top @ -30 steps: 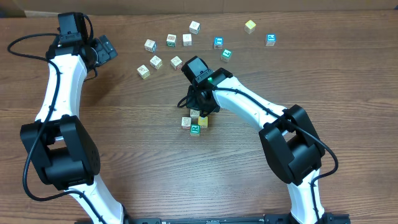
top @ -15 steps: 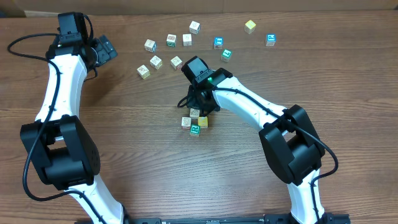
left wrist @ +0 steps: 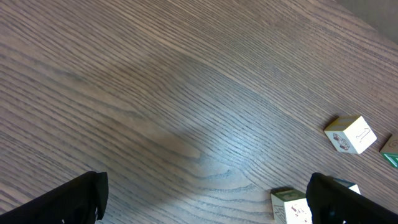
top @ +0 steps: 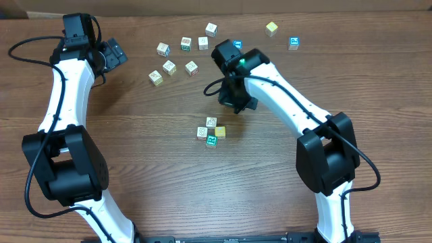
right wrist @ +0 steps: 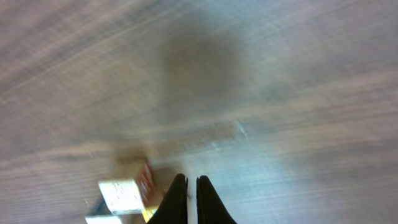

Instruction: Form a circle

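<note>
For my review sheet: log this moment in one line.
left claw: open | right claw: shut, empty, apart from circle | circle: four cubes clumped | loose cubes: scattered

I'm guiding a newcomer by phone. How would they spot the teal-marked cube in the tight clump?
Find the middle of the wooden table, below the loose scatter. Four cubes huddle there as the circle; the teal-marked cube is the bottom one in the overhead view, its neighbours white or yellow.
</note>
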`<move>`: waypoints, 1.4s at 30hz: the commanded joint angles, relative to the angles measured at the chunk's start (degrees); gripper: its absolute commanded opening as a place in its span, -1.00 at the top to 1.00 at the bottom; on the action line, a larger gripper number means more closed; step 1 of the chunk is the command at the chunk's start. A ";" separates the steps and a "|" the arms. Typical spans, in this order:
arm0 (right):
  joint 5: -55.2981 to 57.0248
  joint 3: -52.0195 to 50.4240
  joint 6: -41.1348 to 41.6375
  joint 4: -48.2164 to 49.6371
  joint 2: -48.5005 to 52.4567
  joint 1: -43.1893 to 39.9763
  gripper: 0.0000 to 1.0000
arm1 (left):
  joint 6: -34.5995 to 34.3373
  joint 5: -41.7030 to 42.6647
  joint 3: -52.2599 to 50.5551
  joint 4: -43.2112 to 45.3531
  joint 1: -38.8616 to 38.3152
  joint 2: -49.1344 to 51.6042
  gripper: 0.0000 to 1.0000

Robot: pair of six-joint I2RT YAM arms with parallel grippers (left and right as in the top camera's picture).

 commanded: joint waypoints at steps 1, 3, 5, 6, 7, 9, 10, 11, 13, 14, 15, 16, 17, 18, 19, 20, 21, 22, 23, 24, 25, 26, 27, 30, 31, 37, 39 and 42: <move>-3.76 1.11 -0.11 -5.22 -0.90 0.66 0.91 | -0.15 0.07 0.61 0.09 -0.39 -0.66 -0.99; -5.03 -0.11 -0.09 -8.22 -0.90 1.31 0.92 | -0.15 0.07 0.61 0.09 -0.39 -0.66 -0.99; -5.44 -1.46 -0.07 -9.99 -0.90 2.34 0.92 | -0.15 0.07 0.61 0.09 -0.39 -0.66 -0.99; -5.81 -2.25 -0.07 -10.25 -0.90 2.95 0.92 | -0.15 0.07 0.61 0.09 -0.39 -0.66 -0.99; -6.54 -3.15 -0.07 -10.38 -0.90 3.85 0.93 | -0.15 0.07 0.61 0.09 -0.39 -0.66 -0.99; -8.11 -4.70 -0.04 -10.25 -0.90 5.60 0.93 | -0.15 0.07 0.61 0.09 -0.39 -0.66 -0.99; -8.63 -5.44 -0.04 -10.05 -0.90 6.69 0.92 | -0.15 0.07 0.61 0.09 -0.39 -0.66 -0.99; -8.81 -6.08 -0.02 -9.84 -0.90 7.78 0.93 | -0.13 0.07 0.61 0.09 -0.39 -0.66 -0.99; -9.01 -7.04 0.17 -9.60 -0.90 9.73 0.92 | -0.15 0.07 0.61 0.09 -0.39 -0.66 -0.99; -9.01 -7.41 0.20 -9.42 -0.90 10.60 0.92 | -0.15 0.07 0.61 0.09 -0.39 -0.66 -0.99; -8.98 -7.85 0.22 -9.16 -0.90 11.63 0.92 | -0.15 0.07 0.61 0.09 -0.39 -0.66 -0.99; -8.96 -8.20 0.70 -8.85 -0.90 12.39 0.92 | -0.15 0.07 0.61 0.09 -0.39 -0.66 -0.99; -8.68 -8.48 1.73 -8.57 -0.90 13.27 0.92 | -0.15 0.07 0.61 0.09 -0.39 -0.66 -0.99; -8.39 -8.79 2.16 -8.02 -0.90 13.90 0.92 | -0.15 0.07 0.61 0.09 -0.39 -0.66 -0.99; -7.80 -9.07 2.71 -7.21 -0.90 14.62 0.92 | -0.15 0.07 0.61 0.09 -0.39 -0.66 -0.99; -6.95 -9.14 3.30 -6.86 -0.90 15.08 0.92 | -0.15 0.07 0.61 0.09 -0.39 -0.66 -0.99; -5.92 -9.25 3.98 -6.34 -0.90 15.54 0.92 | -0.15 0.07 0.61 0.09 -0.39 -0.66 -0.99; -5.20 -9.29 4.57 -6.12 -0.90 15.69 0.92 | -0.15 0.04 0.61 0.09 -0.39 -0.66 -0.99; -4.68 -9.29 4.72 -5.68 -0.90 15.78 0.92 | -0.15 0.07 0.61 0.09 -0.39 -0.66 -0.99; -4.44 -9.31 4.72 -5.42 -0.90 15.78 0.92 | -0.15 0.07 0.61 0.09 -0.39 -0.66 -0.99; -4.20 -9.35 4.72 -5.03 -0.90 15.78 0.92 | -0.15 0.07 0.61 0.09 -0.39 -0.66 -0.99; -4.24 -9.53 4.70 -4.31 -0.90 15.78 0.92 | -0.15 0.07 0.61 0.09 -0.39 -0.66 -0.99; -4.39 -9.73 4.70 -3.76 -0.90 15.78 0.92 | -0.15 0.07 0.61 0.09 -0.39 -0.66 -0.99; -5.20 -11.30 4.92 -1.79 -0.90 15.78 0.92 | -0.15 0.07 0.61 0.09 -0.39 -0.66 -0.99; -5.38 -11.87 5.42 -1.44 -0.90 15.78 0.92 | -0.15 0.07 0.61 0.09 -0.39 -0.66 -0.99; -5.27 -13.94 6.43 0.15 -0.90 15.78 0.93 | -0.15 0.07 0.61 0.09 -0.39 -0.66 -0.99; -5.25 -13.94 6.40 0.52 -0.90 15.78 0.93 | -0.15 0.07 0.61 0.09 -0.39 -0.66 -0.99; -4.87 -13.94 6.43 1.07 -0.90 15.78 0.93 | -0.15 0.07 0.61 0.09 -0.39 -0.66 -0.99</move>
